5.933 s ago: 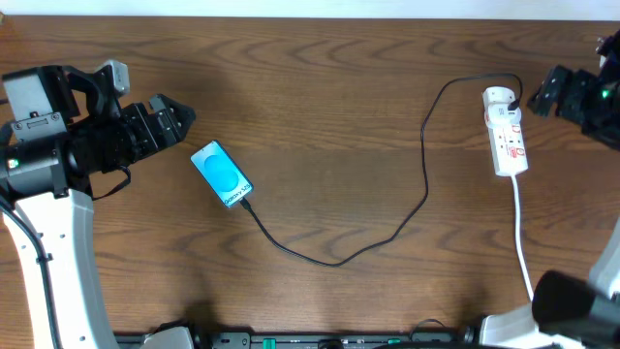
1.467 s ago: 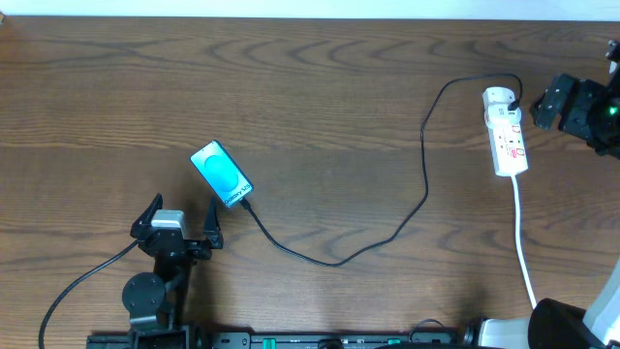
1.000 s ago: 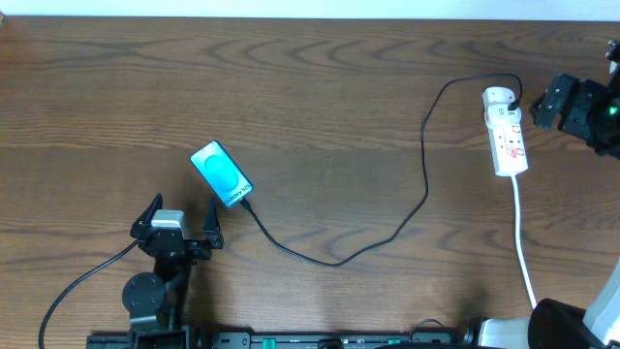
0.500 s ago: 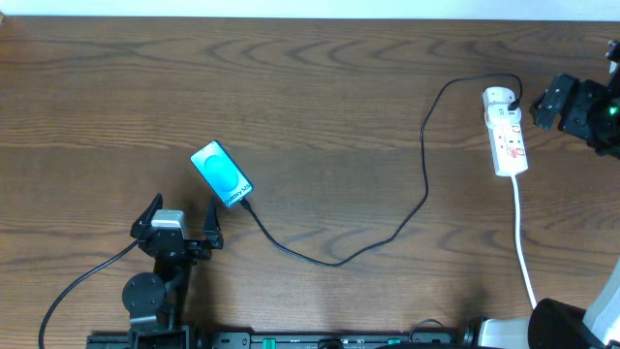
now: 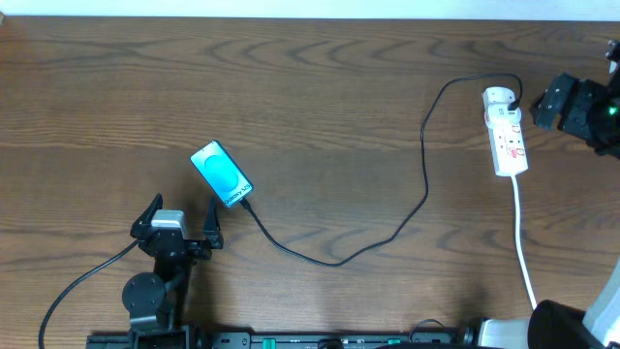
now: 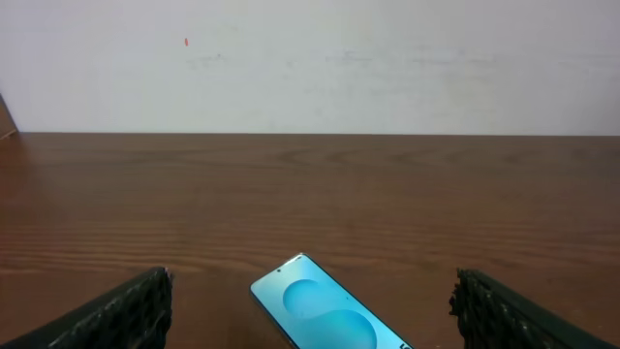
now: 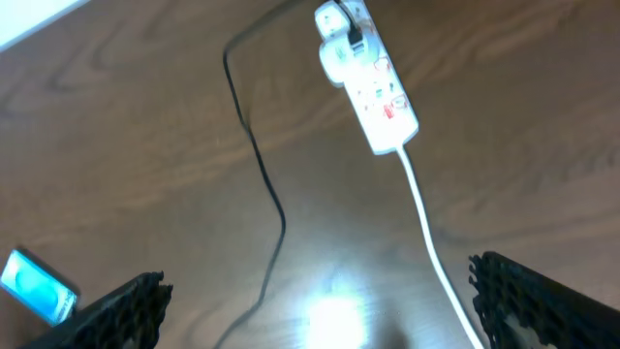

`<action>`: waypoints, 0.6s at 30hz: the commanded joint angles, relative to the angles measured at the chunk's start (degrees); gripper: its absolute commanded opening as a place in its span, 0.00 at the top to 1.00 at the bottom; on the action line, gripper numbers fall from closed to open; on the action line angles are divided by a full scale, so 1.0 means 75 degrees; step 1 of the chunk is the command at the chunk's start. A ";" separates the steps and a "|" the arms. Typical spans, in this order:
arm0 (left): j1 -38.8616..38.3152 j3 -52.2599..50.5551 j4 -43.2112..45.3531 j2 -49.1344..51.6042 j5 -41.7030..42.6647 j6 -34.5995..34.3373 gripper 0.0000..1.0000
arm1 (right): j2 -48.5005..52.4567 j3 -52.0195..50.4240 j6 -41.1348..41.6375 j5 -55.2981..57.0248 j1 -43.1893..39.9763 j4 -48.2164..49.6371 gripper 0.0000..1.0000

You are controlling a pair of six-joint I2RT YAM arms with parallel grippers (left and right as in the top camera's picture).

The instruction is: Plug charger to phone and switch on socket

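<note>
The phone (image 5: 221,174) lies flat on the wooden table with its cyan screen up. The charger's thin black cable (image 5: 334,261) runs from the phone's lower right end, loops across the table and ends in a black plug (image 5: 512,94) seated in the far end of the white socket strip (image 5: 507,136). My left gripper (image 5: 183,209) is open and empty, just in front of the phone (image 6: 329,315). My right gripper (image 5: 560,101) is open and empty, raised to the right of the strip (image 7: 373,82).
The strip's white cord (image 5: 523,247) runs toward the front edge. A thicker black robot cable (image 5: 73,291) trails from the left arm at the front left. In the right wrist view there is a bright glare spot (image 7: 334,315) on the table.
Since the earliest frame my left arm has gone from the table's left side to the front, facing the phone. That arm has not moved over the last second and a half.
</note>
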 commanded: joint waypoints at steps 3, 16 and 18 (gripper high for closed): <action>0.0038 -0.0061 -0.0385 -0.0047 0.0099 -0.0038 0.08 | -0.1186 -0.1489 0.0111 0.0096 0.0586 0.1670 0.01; 0.0038 -0.0061 -0.0385 -0.0047 0.0099 -0.0038 0.08 | -0.5147 -0.7950 -0.0213 0.0128 0.1708 0.9212 0.01; 0.0038 -0.0061 -0.0382 -0.0047 0.0099 -0.0038 0.08 | -0.5654 -0.8810 -0.0437 0.0128 0.1719 1.0025 0.01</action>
